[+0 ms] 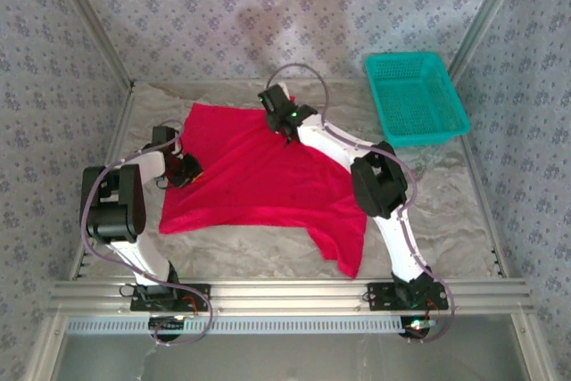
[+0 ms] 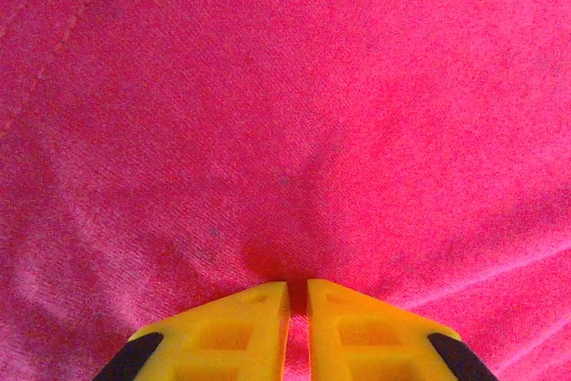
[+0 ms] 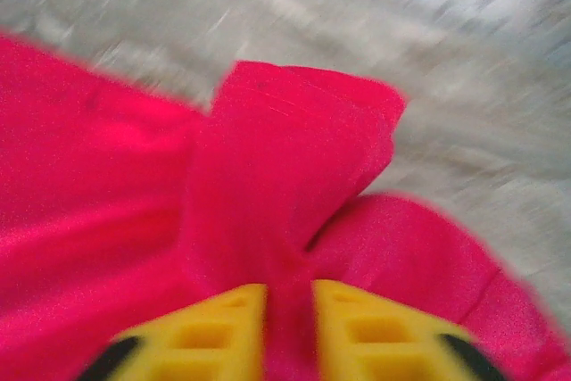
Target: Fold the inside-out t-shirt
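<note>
While the shirt (image 1: pixel 259 176) lies on the surface (image 1: pixel 250 252), the left jaws and right jaws each pinch it.

Close view of the left gripper (image 2: pixel 298 310) on a bright red t-shirt (image 2: pixel 285 113). Its two yellow fingers (image 2: pixel 234 332), with black pads at their outer corners, stand almost together, a thin fold of the red cloth pinched in the narrow slit between them. The cloth darkens and puckers just above the fingertips. Soft creases (image 2: pixel 500 265) fan out from the gripper toward the right. Far up and to the left of the gripper, a stitched seam (image 2: pixel 62 24) slants across the weave.
</note>
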You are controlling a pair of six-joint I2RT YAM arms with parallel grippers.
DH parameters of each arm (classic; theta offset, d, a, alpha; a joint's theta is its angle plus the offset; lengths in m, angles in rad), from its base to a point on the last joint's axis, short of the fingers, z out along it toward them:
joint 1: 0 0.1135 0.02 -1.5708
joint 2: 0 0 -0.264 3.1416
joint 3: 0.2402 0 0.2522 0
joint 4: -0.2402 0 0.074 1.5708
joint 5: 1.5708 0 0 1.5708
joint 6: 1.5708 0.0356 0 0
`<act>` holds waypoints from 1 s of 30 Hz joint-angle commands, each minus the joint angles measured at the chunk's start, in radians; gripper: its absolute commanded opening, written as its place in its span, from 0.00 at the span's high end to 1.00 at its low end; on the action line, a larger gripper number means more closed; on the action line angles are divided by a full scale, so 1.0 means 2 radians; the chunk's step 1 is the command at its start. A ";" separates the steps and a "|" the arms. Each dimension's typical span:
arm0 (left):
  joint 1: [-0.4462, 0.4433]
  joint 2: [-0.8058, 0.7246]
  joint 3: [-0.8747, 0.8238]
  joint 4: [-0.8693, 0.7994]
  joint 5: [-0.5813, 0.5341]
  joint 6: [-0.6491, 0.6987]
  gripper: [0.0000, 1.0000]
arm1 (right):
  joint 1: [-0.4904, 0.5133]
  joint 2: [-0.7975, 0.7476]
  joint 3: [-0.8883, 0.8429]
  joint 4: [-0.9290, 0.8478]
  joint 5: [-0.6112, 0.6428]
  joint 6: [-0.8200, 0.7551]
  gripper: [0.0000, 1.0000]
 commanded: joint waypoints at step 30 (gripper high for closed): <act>0.000 0.016 0.002 -0.012 -0.007 0.004 0.89 | -0.107 0.187 0.246 -0.098 -0.268 0.062 0.56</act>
